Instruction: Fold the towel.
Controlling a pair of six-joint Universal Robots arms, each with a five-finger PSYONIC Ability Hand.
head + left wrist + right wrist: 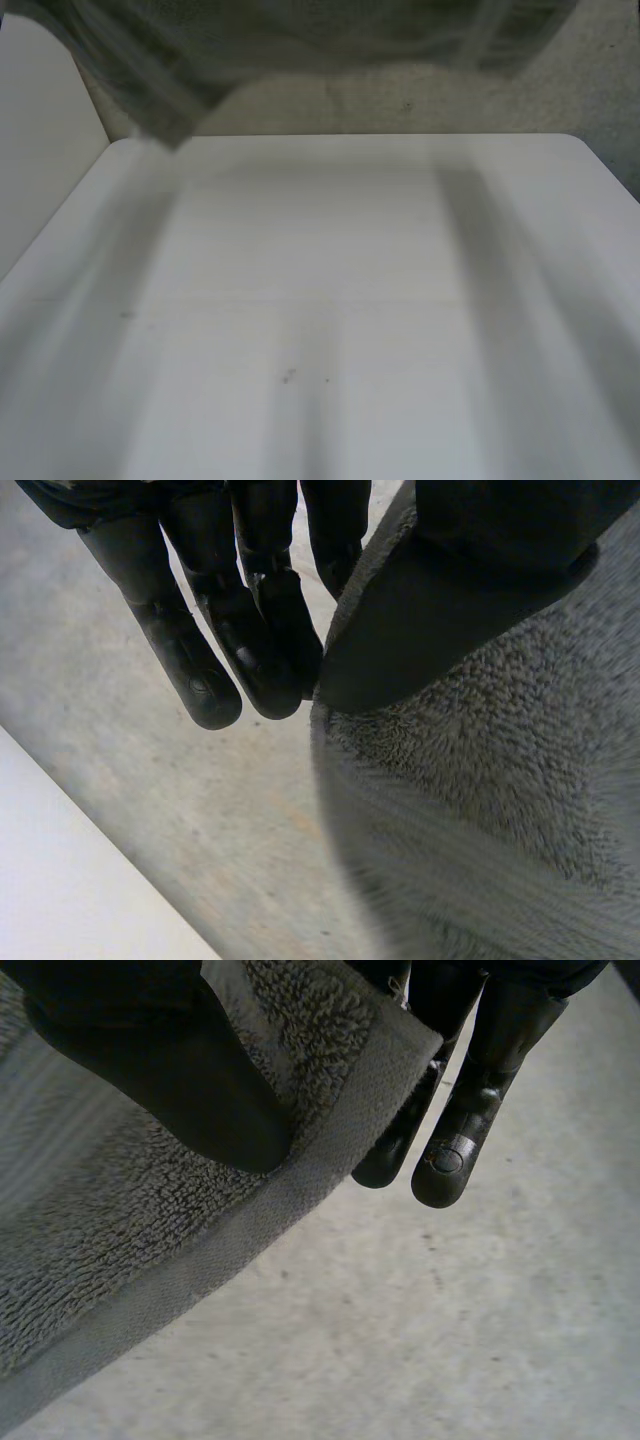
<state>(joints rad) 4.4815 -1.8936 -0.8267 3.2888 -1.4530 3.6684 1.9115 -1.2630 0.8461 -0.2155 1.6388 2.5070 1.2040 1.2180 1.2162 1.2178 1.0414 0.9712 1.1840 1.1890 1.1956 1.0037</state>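
A grey terry towel (300,40) hangs in the air above the far edge of the white table (330,300), blurred by motion. In the left wrist view my left hand (450,590) pinches the towel (500,810) at its edge, thumb on the pile and fingers (190,650) behind it. In the right wrist view my right hand (150,1060) pinches the towel (130,1230) near a hemmed corner, thumb pressed on top and fingers (470,1110) behind the hem. Both hands are held high over the table.
A speckled grey wall stands beyond the table's far edge. A pale wall or panel (40,150) stands at the left of the table. A strip of the pale panel (60,880) appears below my left hand.
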